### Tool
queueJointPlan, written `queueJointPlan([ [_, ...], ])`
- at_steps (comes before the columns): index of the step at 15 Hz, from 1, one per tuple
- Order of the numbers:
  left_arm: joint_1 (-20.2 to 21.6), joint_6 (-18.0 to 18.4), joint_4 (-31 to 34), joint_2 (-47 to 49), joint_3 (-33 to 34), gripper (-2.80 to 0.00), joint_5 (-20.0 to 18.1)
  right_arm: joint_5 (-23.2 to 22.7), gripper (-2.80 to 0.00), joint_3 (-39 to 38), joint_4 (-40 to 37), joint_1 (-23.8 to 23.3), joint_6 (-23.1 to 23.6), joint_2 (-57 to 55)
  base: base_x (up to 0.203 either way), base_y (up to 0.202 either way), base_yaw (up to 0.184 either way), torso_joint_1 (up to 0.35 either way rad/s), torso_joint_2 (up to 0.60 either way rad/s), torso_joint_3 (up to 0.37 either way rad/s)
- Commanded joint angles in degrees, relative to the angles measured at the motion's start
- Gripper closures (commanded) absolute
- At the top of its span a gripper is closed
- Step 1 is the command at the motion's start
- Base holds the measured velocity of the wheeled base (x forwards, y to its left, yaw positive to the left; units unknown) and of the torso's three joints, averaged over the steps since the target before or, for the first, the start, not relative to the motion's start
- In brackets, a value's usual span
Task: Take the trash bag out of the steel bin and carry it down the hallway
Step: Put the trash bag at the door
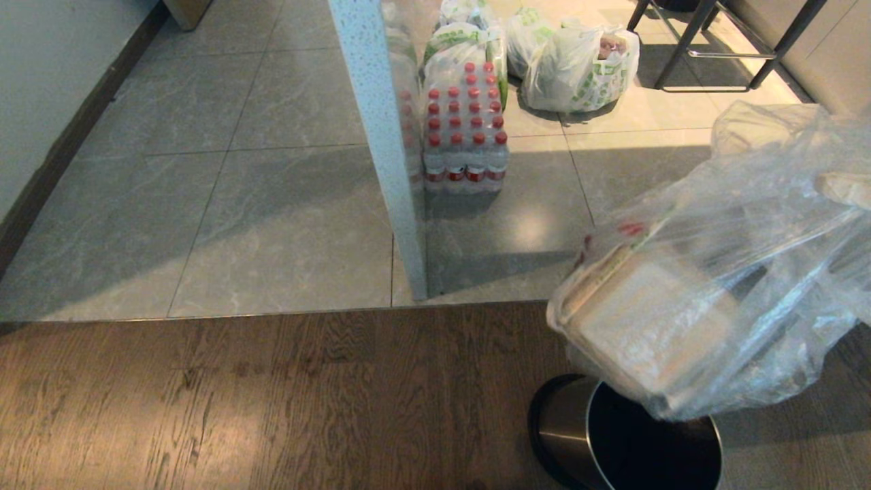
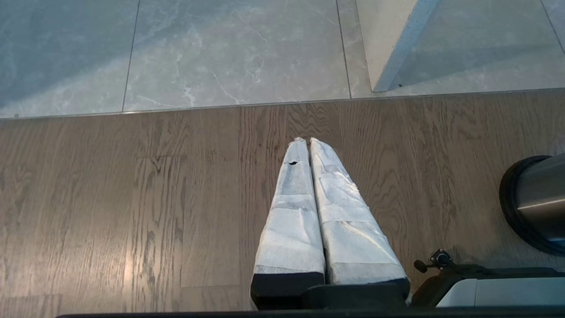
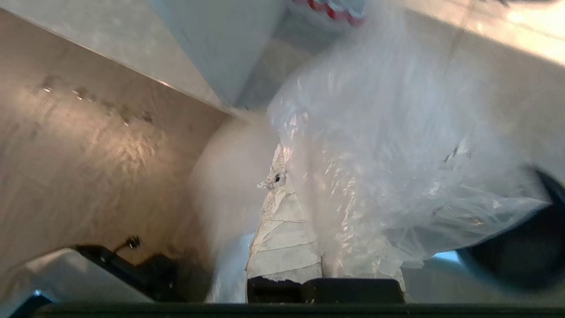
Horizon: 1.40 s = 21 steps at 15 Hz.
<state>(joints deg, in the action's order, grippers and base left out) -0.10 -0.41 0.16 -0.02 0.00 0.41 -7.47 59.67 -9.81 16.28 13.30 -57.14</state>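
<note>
From my head, my right gripper's fingers show at the right edge — the trash bag [image 1: 708,286] hanging clear above the open steel bin [image 1: 626,442].

At my left wrist, my left gripper [image 2: 304,142] points low over wood floor, fingers pressed together, empty; the bin's wall sits off to one side.

At my right wrist, my right gripper [image 3: 300,185] is clamped on bunched plastic — the bag billows beyond my fingertips.

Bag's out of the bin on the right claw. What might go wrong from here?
1. The right claw pinches only thin film of the trash bag; the tan flat piece weighing down its low end might tear it or slip it free.
2. That low end hangs just over the steel bin and may catch the rim.
</note>
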Motion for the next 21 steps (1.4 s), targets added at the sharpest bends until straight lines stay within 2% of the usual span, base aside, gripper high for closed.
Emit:
queueJointPlan([
  [1,0.01,-0.02,0.02,0.02,0.09,0.0,0.02,0.08,0.0,-5.01,0.0,-1.49,0.11,6.29,0.0,0.0,0.0,0.0,0.0,0.0],
  [8,0.01,-0.02,0.02,-0.06,0.09,0.0,0.02,3.58,0.0,-32.31,0.63,-9.96,0.22,26.3,0.0,0.0,0.0,0.0,0.0,0.0],
  [11,0.01,-0.02,0.02,0.02,0.09,0.0,0.02,4.21,0.0,-40.24,0.96,-11.2,-1.01,36.39,0.0,0.0,0.0,0.0,0.0,0.0],
  [13,0.01,-0.02,0.02,0.01,0.09,0.0,0.02,4.87,0.0,-47.41,4.35,-11.45,-2.04,39.81,0.0,0.0,0.0,0.0,0.0,0.0],
  [14,0.01,-0.02,0.02,0.02,0.09,0.0,0.02,5.31,0.0,-49.96,7.57,-11.51,-2.46,40.34,0.0,0.0,0.0,0.0,0.0,0.0],
  [17,0.01,-0.02,0.02,0.02,0.09,0.0,0.02,5.45,0.0,-54.26,10.06,-11.6,-4.14,40.53,0.0,0.0,0.0,0.0,0.0,0.0],
  [20,0.01,-0.02,0.02,0.02,0.09,0.0,0.02,5.48,0.0,-59.6,17.76,-12.26,-6.19,40.72,0.0,0.0,0.0,0.0,0.0,0.0],
  [21,0.01,-0.02,0.02,0.02,0.09,0.0,0.02,5.3,0.0,-59.68,17.45,-13.02,-6.33,41.39,0.0,0.0,0.0,0.0,0.0,0.0],
])
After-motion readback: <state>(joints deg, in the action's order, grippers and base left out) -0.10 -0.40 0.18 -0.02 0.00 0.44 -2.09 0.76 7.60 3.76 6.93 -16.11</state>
